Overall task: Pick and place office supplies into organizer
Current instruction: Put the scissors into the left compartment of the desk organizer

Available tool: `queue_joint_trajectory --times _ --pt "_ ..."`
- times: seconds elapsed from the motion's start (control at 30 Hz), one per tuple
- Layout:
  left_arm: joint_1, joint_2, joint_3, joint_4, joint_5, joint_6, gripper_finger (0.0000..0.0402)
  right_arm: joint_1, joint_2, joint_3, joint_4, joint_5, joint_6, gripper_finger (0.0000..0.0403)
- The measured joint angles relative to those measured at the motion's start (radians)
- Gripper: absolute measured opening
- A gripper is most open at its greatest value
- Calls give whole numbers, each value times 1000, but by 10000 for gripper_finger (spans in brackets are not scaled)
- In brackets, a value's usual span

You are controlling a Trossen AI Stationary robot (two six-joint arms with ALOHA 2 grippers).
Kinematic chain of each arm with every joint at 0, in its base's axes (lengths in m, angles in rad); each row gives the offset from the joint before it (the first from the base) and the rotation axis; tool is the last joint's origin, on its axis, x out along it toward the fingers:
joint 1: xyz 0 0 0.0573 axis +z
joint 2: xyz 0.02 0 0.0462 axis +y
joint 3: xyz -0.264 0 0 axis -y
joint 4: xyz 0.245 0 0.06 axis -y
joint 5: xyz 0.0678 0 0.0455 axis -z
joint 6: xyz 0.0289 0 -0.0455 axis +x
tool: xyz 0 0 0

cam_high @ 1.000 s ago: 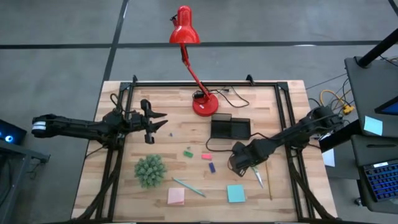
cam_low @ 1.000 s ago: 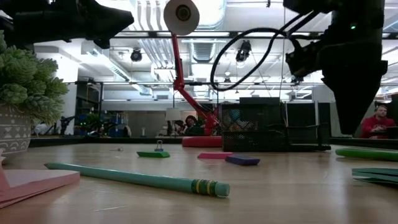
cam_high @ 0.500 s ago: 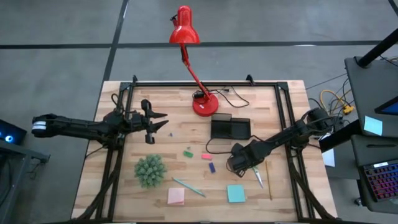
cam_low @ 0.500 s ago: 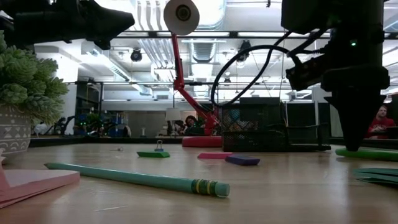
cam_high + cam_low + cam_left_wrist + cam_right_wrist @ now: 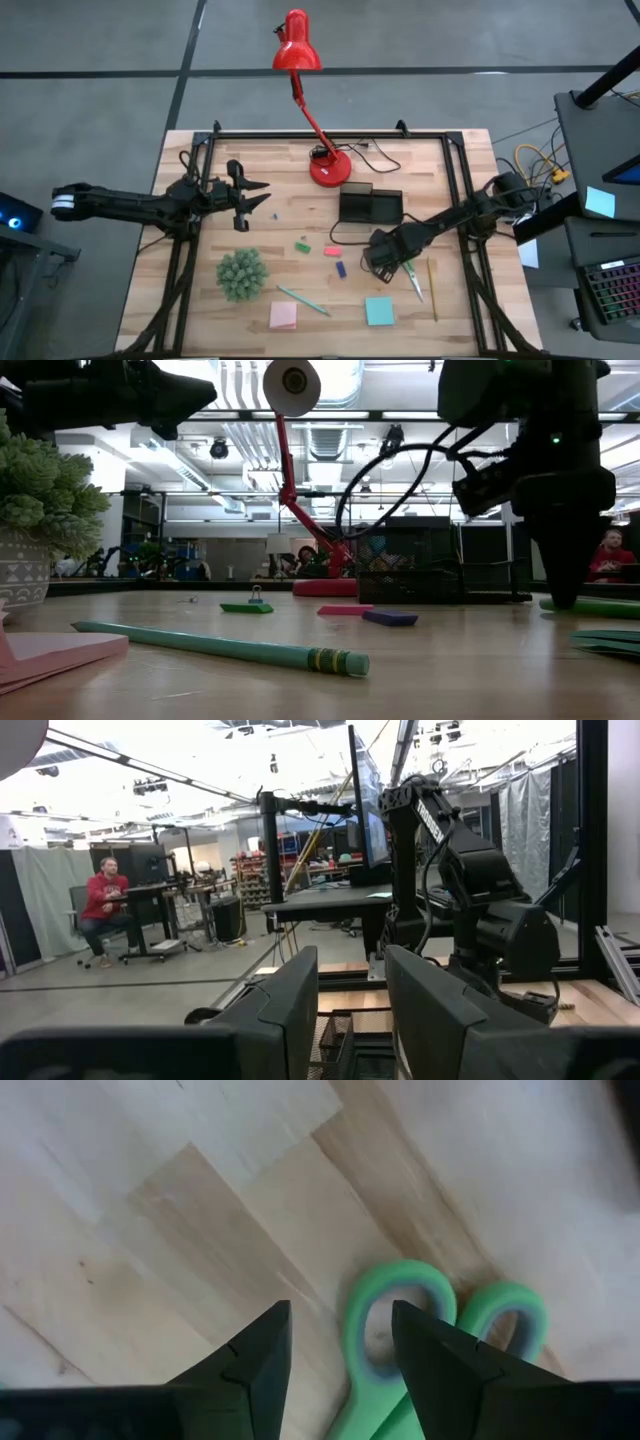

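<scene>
The green-handled scissors (image 5: 411,279) lie flat on the wood right of the table's middle, handles (image 5: 400,1315) toward my right gripper (image 5: 384,264). That gripper is open and low, pointing down; one of its fingers is over a handle loop (image 5: 372,1312). The black organizer (image 5: 370,205) stands just beyond it. A thin pencil (image 5: 432,288), a light-blue pad (image 5: 379,311), a pink pad (image 5: 283,316), a teal pen (image 5: 303,300) and green (image 5: 302,245), red-pink (image 5: 332,251) and purple (image 5: 341,268) pieces lie on the table. My left gripper (image 5: 255,196) waits open above the table's left part. My right gripper comes at the scissors' handle end from above, one finger (image 5: 250,1365) on the bare wood side and the other (image 5: 445,1365) over the loops. I cannot tell whether either finger touches the handles. The scissors lie flat on the table.
A red desk lamp's base (image 5: 329,167) stands at the far middle, its cable trailing toward the organizer. A green potted plant (image 5: 241,273) sits left of the middle. Black frame rails run along the table's left and right sides. People sit in the room beyond the table.
My right gripper has come down toward the table over the scissors' handles and shifted a little toward the table's left. The scissors have stayed where they were.
</scene>
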Motion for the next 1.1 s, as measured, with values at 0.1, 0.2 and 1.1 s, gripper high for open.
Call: queue_joint_trajectory --times 0.1,0.2,1.1 --pt "0 0 0 1 0 0 107 -9 0 -19 8 -18 -16 164" --pt "0 0 0 1 0 0 107 -21 -1 -39 41 -46 -28 164" --pt "0 -8 0 1 0 1 107 -34 -3 -49 57 -87 -120 91"
